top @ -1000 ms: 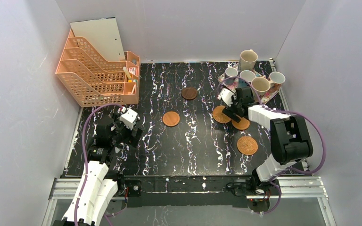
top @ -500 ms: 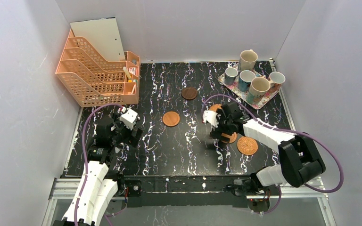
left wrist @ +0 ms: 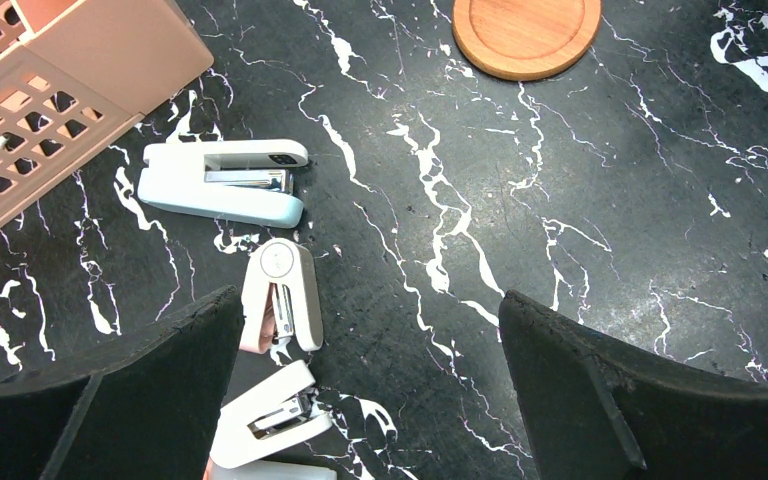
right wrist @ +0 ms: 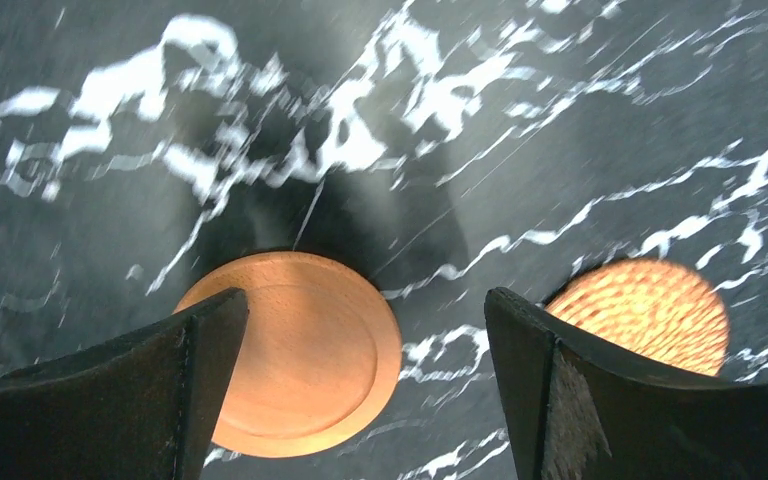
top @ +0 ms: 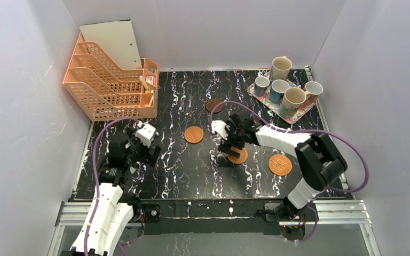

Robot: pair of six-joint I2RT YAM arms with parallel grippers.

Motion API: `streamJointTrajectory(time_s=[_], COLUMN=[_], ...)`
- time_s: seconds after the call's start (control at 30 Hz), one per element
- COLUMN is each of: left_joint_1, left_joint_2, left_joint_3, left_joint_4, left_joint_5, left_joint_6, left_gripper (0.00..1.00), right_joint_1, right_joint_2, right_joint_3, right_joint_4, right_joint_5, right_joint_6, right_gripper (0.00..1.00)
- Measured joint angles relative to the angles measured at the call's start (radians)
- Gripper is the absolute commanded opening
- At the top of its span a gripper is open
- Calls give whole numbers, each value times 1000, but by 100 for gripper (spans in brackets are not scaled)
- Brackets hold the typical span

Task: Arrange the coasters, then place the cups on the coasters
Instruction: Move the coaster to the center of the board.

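Note:
My right gripper (top: 229, 145) hangs open low over the middle of the table. A mid-brown wood coaster (top: 239, 156) lies flat below it, partly under the left finger (right wrist: 110, 400) in the right wrist view, with nothing gripped. A wicker coaster (top: 280, 165) lies to its right, and shows again as the wicker coaster (right wrist: 650, 310). Another wood coaster (top: 194, 134) and a dark brown coaster (top: 214, 105) lie further left and back. Several cups (top: 294, 98) stand on the floral tray (top: 305, 108). My left gripper (top: 150, 149) is open over bare table (left wrist: 370, 390).
An orange mesh file rack (top: 109, 80) fills the back left corner. Three white staplers (left wrist: 225, 180) (left wrist: 280, 295) (left wrist: 265, 415) lie just below it, beside my left gripper. The right arm's purple cable arcs over the dark coaster. Grey walls close in three sides.
My right arm has swung left from beside the tray to the table's middle. The wood coaster beneath it has shifted left along with it. The left arm has not moved.

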Motion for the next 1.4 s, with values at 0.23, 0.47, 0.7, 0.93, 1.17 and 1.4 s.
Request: streamJointTrajectory(time_s=[0.23, 0.47, 0.7, 0.93, 1.17, 1.4], left_joint_1=[0, 2, 4, 5, 5, 5], left_joint_2=[0, 1, 8, 8, 8, 7], left_joint_3=[0, 0, 0, 0, 0, 0], left_joint_4=[0, 0, 0, 0, 0, 0], left_joint_5=[0, 0, 0, 0, 0, 0], left_joint_6=[0, 0, 0, 0, 0, 0], left_gripper=[97, 98, 98, 98, 98, 98], right_joint_1=[-36, -209, -268, -265, -266, -269], right_joint_2=[136, 179, 197, 244, 223, 169], right_joint_3=[111, 126, 115, 133, 111, 56], right_joint_4=[151, 248, 323, 444, 449, 434], right_joint_5=[24, 18, 16, 81, 110, 142], right_joint_6=[116, 205, 257, 296, 275, 211], right_gripper=[98, 98, 98, 98, 98, 98])
